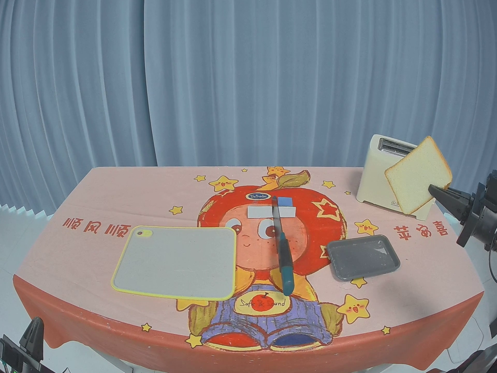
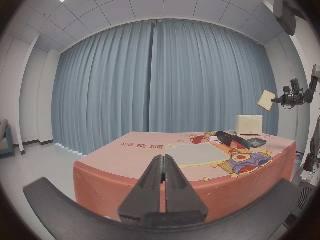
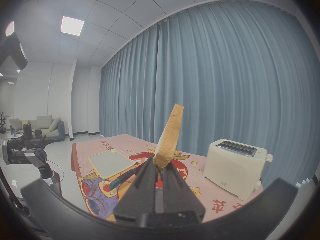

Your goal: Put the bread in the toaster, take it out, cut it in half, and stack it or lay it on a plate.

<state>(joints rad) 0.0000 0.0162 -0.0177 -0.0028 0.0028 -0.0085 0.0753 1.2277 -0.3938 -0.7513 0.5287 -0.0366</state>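
Right jaws: clamped on one corner of the bread [image 1: 418,174], out beyond the tabletop's [image 1: 103,208] 3 o'clock edge.
Bread: one whole slice, tilted, held in the air in front of the toaster [image 1: 385,174] and clear of its slots.
Toaster: cream, standing at about 2 o'clock on the tabletop, slots facing up.
Left jaws: pressed together with nothing between them, held low off the near edge at about 7 o'clock.
Cutting board [image 1: 176,262]: grey with a yellow rim, lying flat at 8 o'clock.
Knife [image 1: 282,249]: at the middle, blade toward 12 and propped on a white block [image 1: 259,212], teal handle toward 6.
Plate [image 1: 362,257]: dark grey, rectangular, at 4 o'clock, just beside the knife's handle end.
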